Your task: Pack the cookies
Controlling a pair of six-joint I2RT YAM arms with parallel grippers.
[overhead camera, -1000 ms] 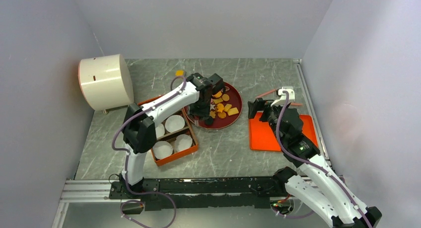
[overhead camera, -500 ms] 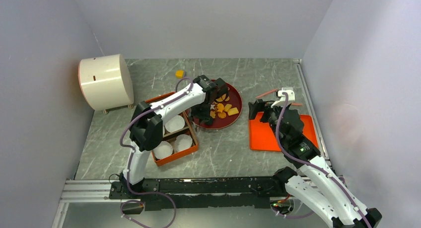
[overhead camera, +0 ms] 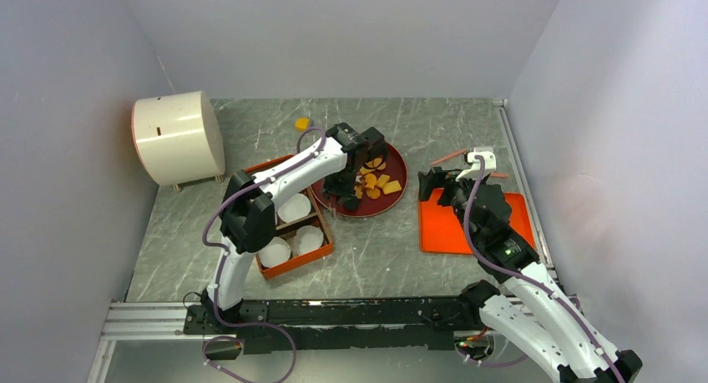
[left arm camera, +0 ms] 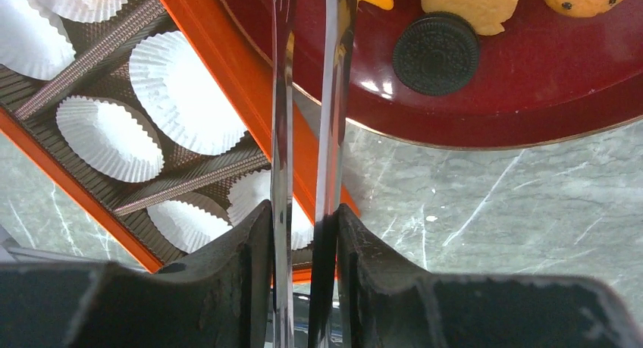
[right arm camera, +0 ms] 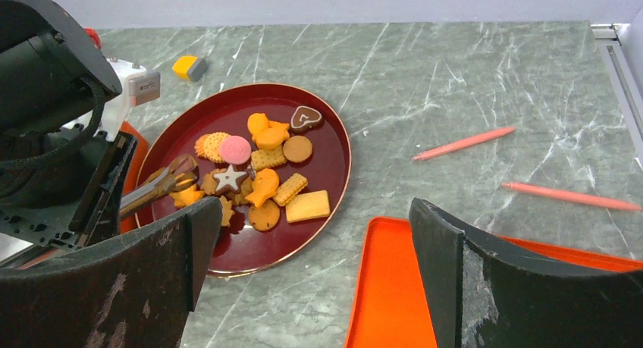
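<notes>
1. Since a second ago the left arm (overhead camera: 284, 170) has drawn its elbow in toward the dark red plate (right arm camera: 326, 136) and the wrist has edged right above it. The right arm (overhead camera: 501, 233) has barely budged.
2. The left hand (left arm camera: 303, 211) is clamped on a pair of metal tongs (left arm camera: 334, 98), and the blades run out almost together with a slim gap between them.
3. The tong tips are down among the cookies (right arm camera: 265, 166) at the plate's left side, just beside the white star cookie (right arm camera: 227, 179). Whether they pinch one, I cannot tell.
4. The cookies lie clustered on the plate, straight ahead of the left hand. A dark round cookie (left arm camera: 435, 54) sits apart near the rim, to the right of the blades.
5. The right hand (right arm camera: 315, 234) is spread wide above the corner of the orange tray (right arm camera: 394, 287), with the cookies ahead of it and to its left.
6. The orange box (left arm camera: 250, 98) of white paper cups (left arm camera: 182, 90) sits right up against the plate.
7. The surface (overhead camera: 376, 249) is grey-green marble. Two pink sticks (right arm camera: 462, 143) lie to the right of the plate, a yellow block (right arm camera: 189, 66) lies beyond it and a white drum (overhead camera: 177, 137) stands at the far left. Pale plain walls close in on three sides.
</notes>
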